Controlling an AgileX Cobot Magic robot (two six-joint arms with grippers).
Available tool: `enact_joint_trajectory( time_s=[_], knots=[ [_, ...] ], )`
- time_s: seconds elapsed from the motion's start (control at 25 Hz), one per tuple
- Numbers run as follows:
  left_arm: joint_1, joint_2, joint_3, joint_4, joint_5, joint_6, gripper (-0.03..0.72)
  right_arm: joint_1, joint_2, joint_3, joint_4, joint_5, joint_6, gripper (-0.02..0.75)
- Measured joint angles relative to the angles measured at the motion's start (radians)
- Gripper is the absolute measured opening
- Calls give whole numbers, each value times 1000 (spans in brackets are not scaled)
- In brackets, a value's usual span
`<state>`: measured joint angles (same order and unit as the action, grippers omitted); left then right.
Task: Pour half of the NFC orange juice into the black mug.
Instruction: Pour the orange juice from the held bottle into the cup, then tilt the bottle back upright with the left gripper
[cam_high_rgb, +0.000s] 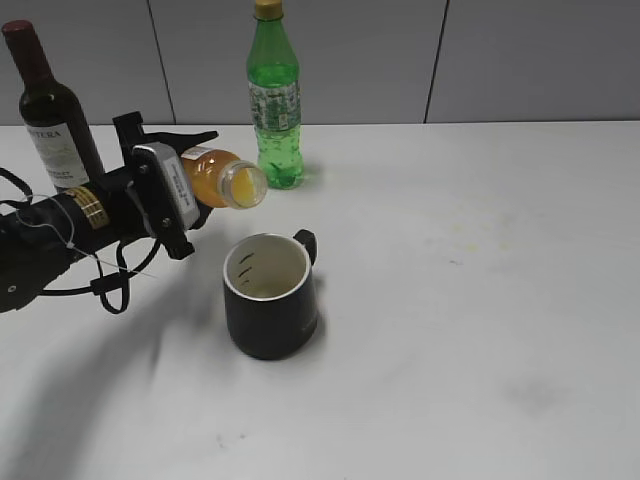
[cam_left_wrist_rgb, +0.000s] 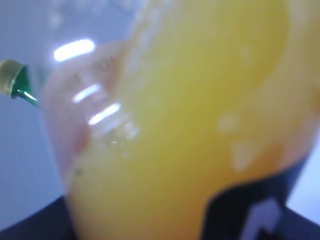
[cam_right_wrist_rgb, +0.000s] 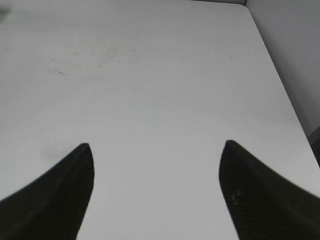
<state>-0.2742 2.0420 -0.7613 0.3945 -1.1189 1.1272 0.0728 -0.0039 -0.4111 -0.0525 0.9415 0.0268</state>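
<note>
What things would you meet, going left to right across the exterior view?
wine bottle → left gripper → NFC orange juice → green soda bottle. The black mug overlaps the two bottles' spans, so it is left out.

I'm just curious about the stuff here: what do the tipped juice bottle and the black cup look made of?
The juice bottle looks like clear, glossy plastic: the orange liquid shows through and highlights glint on it. The black mug is matte outside and pale inside, probably glazed ceramic, possibly coated metal.

Lab-like test bench: bare white table (cam_high_rgb: 480, 300); grey panelled wall (cam_high_rgb: 500, 60); robot arm (cam_high_rgb: 60, 240).
</note>
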Motion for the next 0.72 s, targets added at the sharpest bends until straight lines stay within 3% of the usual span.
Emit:
enact_joint_trajectory(
  time_s=[0.72],
  knots=[
    [2,0,0,-47,-11,135,473,0,0,0,0,0,0,592]
  ],
)
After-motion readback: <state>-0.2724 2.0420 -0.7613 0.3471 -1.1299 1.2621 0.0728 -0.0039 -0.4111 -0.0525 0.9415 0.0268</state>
